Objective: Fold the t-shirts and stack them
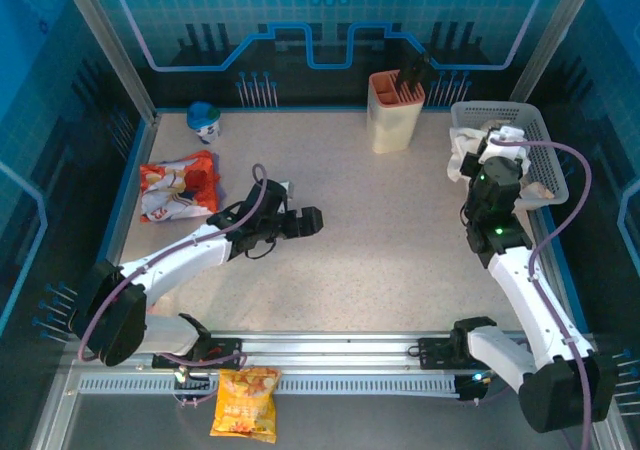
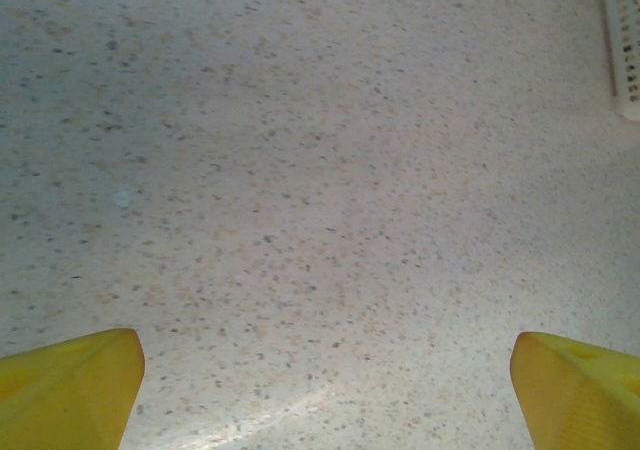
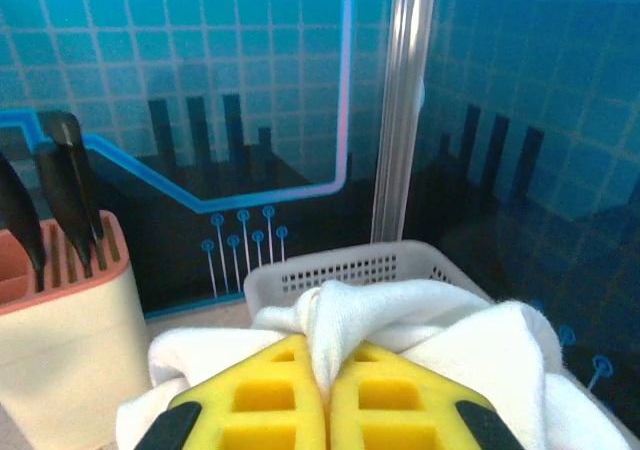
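T-shirts bunched in the basket at two o'clock, seemingly none folded yet; right gripper pinches one, left gripper gapes wide above the table.

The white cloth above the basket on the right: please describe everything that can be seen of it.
The white soft t-shirt fabric looks like plain cotton knit. It is crumpled in rounded folds, not folded flat. It hangs bunched above the white perforated plastic basket at the far right of the table, and part of it seems to reach past the basket's left rim. The right hand pinches one raised fold between its shut yellow fingers. How many shirts there are cannot be told.
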Robot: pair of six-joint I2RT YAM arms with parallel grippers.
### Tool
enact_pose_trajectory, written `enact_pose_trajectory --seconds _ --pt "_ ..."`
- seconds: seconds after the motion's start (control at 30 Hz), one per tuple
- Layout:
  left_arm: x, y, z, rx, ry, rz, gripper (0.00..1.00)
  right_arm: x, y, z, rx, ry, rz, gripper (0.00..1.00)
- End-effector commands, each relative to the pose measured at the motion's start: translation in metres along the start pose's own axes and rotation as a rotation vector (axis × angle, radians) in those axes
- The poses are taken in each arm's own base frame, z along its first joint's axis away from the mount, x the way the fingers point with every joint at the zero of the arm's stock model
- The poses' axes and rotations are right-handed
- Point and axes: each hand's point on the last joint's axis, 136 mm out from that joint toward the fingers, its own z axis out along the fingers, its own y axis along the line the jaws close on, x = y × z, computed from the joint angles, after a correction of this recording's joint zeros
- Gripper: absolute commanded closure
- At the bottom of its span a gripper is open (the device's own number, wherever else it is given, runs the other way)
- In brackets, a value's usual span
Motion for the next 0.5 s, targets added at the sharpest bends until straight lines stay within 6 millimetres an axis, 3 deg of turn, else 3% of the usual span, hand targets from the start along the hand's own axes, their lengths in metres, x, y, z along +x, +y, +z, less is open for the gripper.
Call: enact_pose_trajectory --seconds 0.0,0.23,0.37,0.47 --pt "-0.004 -0.010 0.000 0.024 -0.017 0.013 0.05 -0.068 0.000 -0.027 0.016 -0.235 0.003 1.00" --pt "-0.008 -0.015 -0.001 0.046 -0.032 0.004 0.05 -0.138 0.035 -0.066 -0.133 -0.391 -0.033 1.00" --pt "-0.014 -0.014 -0.010 0.035 -0.070 0.027 0.03 -0.154 0.074 -0.090 -0.349 -0.394 -0.043 0.95" --pt "-0.022 -0.005 -0.026 -0.020 -0.119 0.047 0.01 -0.147 0.111 -0.104 -0.539 -0.300 -0.041 0.94"
